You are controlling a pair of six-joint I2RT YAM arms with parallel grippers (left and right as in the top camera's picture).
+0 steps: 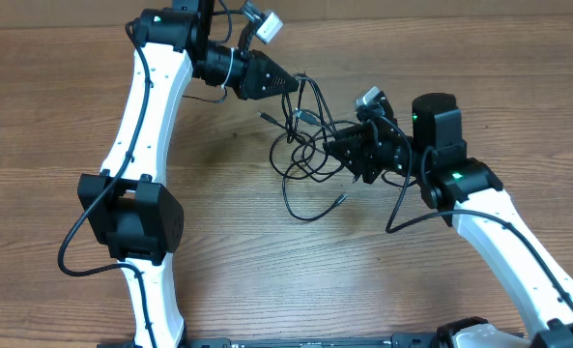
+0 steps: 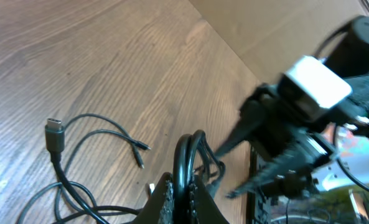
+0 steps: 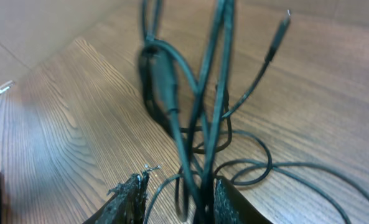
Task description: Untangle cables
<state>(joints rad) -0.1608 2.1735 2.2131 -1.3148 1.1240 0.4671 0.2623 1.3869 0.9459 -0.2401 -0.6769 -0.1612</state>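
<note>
The cables (image 1: pixel 310 145), clamped in the closed left hand (image 1: pixel 291 82), are enclosed beside it by the right hand (image 1: pixel 352 155), whose grip cannot be told, so knots could be tightened if several strands are pulled.

Overhead plus wrist close-ups (shared cables (image 1: pixel 310 145))

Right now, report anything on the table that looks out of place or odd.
Only the cables: a knotted bunch at the centre of the table, loops crossing, one loop pinched in the left gripper, strands running between the fingers of the right gripper. Nothing looks damaged or spilled.
</note>
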